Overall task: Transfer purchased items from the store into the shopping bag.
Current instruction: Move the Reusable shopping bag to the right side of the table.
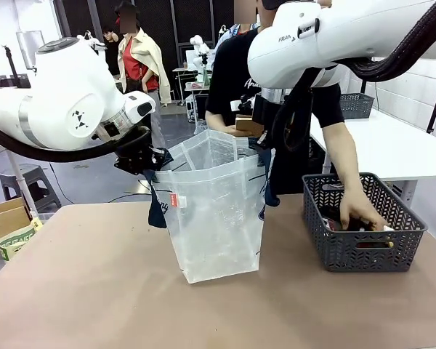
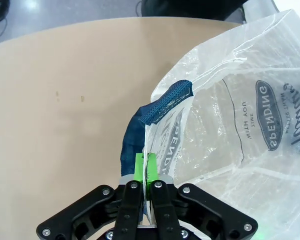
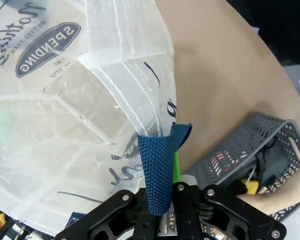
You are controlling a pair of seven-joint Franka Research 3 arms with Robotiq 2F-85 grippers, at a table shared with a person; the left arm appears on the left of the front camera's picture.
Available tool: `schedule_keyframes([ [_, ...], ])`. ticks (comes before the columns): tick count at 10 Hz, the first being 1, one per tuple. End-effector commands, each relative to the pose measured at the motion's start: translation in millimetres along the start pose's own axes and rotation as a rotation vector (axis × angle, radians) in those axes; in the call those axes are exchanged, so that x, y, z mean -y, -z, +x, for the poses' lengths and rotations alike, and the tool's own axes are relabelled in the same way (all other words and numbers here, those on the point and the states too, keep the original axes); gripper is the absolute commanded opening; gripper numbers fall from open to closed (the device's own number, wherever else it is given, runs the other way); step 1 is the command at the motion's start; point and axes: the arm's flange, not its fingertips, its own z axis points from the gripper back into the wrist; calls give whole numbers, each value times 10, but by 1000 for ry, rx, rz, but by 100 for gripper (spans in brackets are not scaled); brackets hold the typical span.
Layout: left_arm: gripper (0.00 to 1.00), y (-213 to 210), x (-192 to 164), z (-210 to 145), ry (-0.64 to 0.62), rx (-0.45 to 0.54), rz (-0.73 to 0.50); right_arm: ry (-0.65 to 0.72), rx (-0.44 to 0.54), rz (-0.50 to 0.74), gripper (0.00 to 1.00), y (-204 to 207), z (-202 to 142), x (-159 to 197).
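Shopping bag: the shopping bag (image 1: 214,211) stands upright near the middle of the surface (image 1: 94,291). Its mouth is open upward and its base is flat on the top.
Bag rim: it is stretched between the two arms, one at the left side and one at the right. The translucent walls are creased but stand up.
Left hand: the left hand (image 2: 146,162) is closed. Its green pads (image 2: 140,167) are pressed together on the bag's upper edge, just beside the navy strap (image 2: 165,102).
Right hand: the right hand (image 3: 172,167) has its fingers drawn close together at the opposite rim. The other navy strap (image 3: 157,170) rises from between them and folds over, so it appears clamped on strap and rim.
Logo: the navy oval logo (image 2: 270,115) shows through the wall, with its print reversed in the left wrist view.
Basket: the dark grey mesh basket (image 1: 349,251) sits on the surface to the bag's right. It stands apart from the bag, with a narrow strip of bare top between them.
Person's hand: the person's hand (image 1: 360,211) reaches down inside the basket, among small items too dim to name.
Open room, near side: the tan top is bare across the whole front, from the bag's base to the near edge.
Open room, left side: the top is bare out to the surface's edge, and a cardboard box (image 1: 3,218) sits lower beyond it.
Far edge: it curves behind the bag, and the person stands just past it.
Above the bag: the right arm's white links cross overhead.
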Motion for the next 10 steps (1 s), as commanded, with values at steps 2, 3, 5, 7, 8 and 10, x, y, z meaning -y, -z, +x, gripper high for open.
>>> schedule_keyframes([
  [2,0,-2,-15,2,-1,3,3,3,-1,0,0,-1,-3,15],
  [3,0,-2,-15,2,-1,3,3,3,-1,0,0,-1,-3,15],
  [5,0,-2,-15,2,-1,3,3,3,-1,0,0,-1,-3,15],
  [7,0,-2,-15,2,-1,3,3,3,-1,0,0,-1,-3,15],
  [8,0,-2,-15,2,-1,3,3,3,-1,0,0,-1,-3,15],
  [10,0,-2,-15,2,-1,3,3,3,-1,0,0,-1,-3,15],
])
